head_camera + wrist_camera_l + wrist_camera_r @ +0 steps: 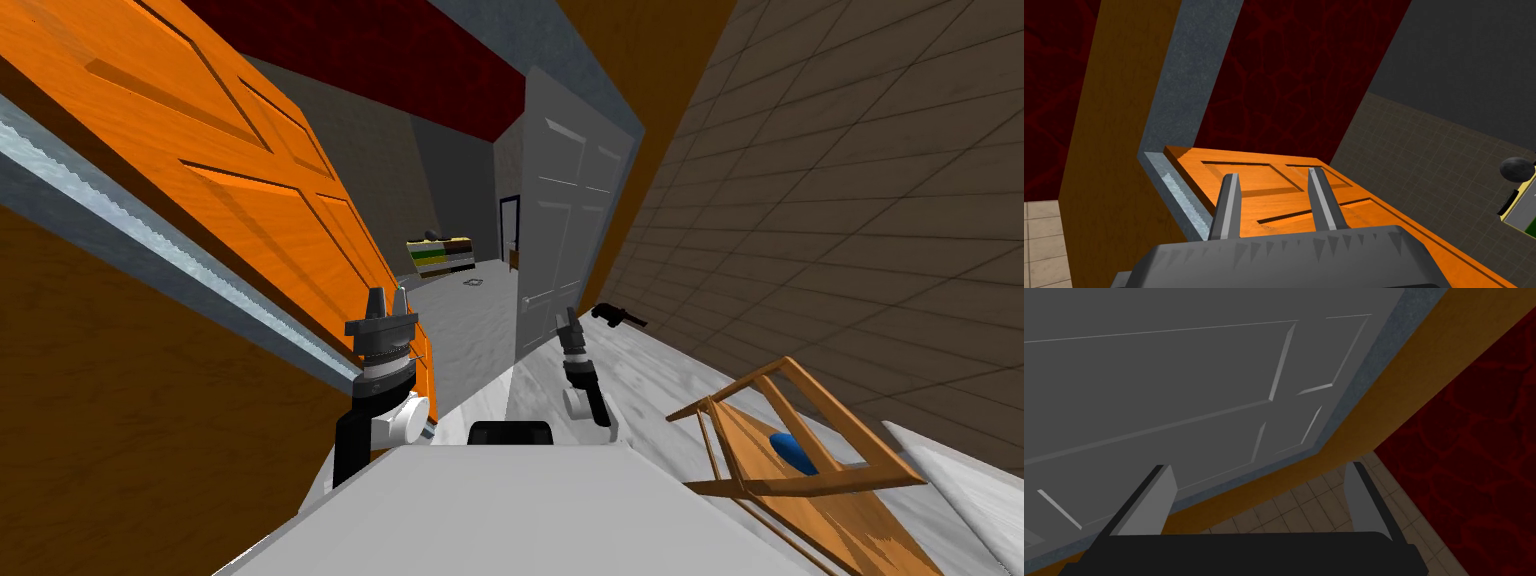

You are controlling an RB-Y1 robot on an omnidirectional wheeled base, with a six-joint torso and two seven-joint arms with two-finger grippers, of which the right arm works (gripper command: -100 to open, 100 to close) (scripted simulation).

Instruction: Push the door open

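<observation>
An orange panelled door (250, 190) stands swung away on my left, and a grey panelled door (575, 220) stands on my right, with a gap between them leading into a further room. My left gripper (388, 298) is raised beside the orange door's lower edge. In the left wrist view that gripper (1274, 175) is open, with nothing between its fingers, pointing along the orange door (1304, 200). My right gripper (570, 318) is close in front of the grey door's low free edge. In the right wrist view that gripper (1259, 473) is open and empty, before the grey door (1174, 378).
A grey door frame (150, 250) runs along the left. A wooden frame (800, 440) with a blue thing (795, 452) on it lies on the floor at my right, near a tiled wall. A small dark object (618, 315) lies to the right of the grey door. A striped piece of furniture (440, 255) stands in the far room.
</observation>
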